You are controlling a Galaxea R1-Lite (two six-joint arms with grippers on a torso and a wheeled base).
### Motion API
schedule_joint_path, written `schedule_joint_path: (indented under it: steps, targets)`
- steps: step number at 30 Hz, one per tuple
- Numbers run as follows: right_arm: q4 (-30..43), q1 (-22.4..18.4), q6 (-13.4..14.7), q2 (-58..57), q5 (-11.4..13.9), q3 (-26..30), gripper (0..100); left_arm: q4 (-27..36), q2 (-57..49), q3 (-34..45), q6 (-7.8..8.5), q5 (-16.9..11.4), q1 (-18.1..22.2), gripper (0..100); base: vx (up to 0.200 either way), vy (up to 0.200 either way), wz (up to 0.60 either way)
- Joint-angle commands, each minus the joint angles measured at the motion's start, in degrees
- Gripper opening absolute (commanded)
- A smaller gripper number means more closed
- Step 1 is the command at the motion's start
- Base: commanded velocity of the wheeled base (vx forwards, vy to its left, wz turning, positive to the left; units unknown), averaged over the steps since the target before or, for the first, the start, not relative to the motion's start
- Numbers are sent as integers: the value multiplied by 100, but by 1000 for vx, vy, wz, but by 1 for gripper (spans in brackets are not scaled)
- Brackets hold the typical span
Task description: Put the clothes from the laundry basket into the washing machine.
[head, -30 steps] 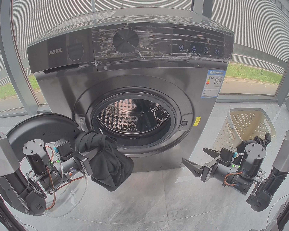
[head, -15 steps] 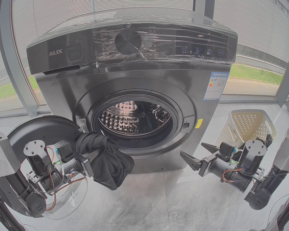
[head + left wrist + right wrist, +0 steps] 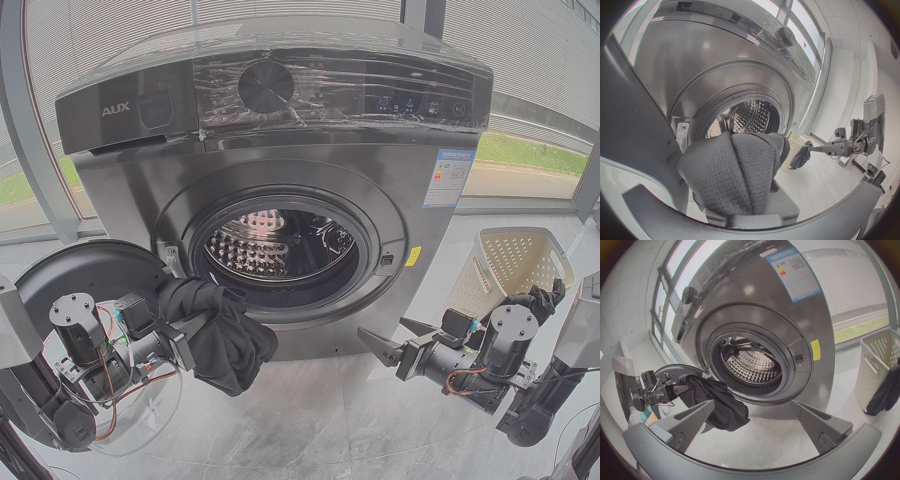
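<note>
Right end effector [image 3: 381, 326], released, has shifted toward the washing machine [image 3: 300, 162]. Left end effector [image 3: 187, 332] grasps the black garment [image 3: 231, 344] beside the drum opening [image 3: 281, 256], probably for insertion.

There's the grey washing machine [image 3: 281, 156], front-on, with its round door [image 3: 87, 269] swung wide open at eight o'clock and the steel drum [image 3: 275, 250] gleaming inside. A black garment [image 3: 228, 340], bunched and drooping, hangs clamped in the left pincer [image 3: 197, 325] at seven o'clock of the opening, just outside its rim. Out at four o'clock sits the cream laundry basket [image 3: 519, 259], and a second dark garment [image 3: 540, 299] is draped over its near rim.
</note>
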Motion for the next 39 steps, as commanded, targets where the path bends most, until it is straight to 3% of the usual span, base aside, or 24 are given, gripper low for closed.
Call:
schedule_joint_path:
  steps: [1, 8, 14, 24, 28, 34, 39]
  targets:
    - [0, 7, 159, 290, -1, -31, 100, -14, -8, 3, -6, -1, -34, 0, 0, 0, 0]
    - [-8, -204, 291, 448, 34, -75, 100, -14, -43, -15, -14, -10, -34, 0, 0, 0, 0]
    - [-8, -178, 379, 430, 8, -163, 100, -14, -61, -24, -14, -10, -43, 0, 0, 0, 0]
    - [0, -178, 783, 430, -19, -233, 100, -14, -87, -50, -14, -10, -34, 0, 0, 0, 0]
    - [-8, -213, 801, 413, -19, -268, 100, -14, -87, -50, -14, -10, -34, 0, 0, 0, 0]
    - [18, -327, 1354, 281, -19, -268, 100, -14, -105, -50, -14, -10, -34, 0, 0, 0, 0]
    - [9, -275, 1407, 202, -1, -216, 100, -14, -114, -68, -14, -19, -43, 0, 0, 0, 0]
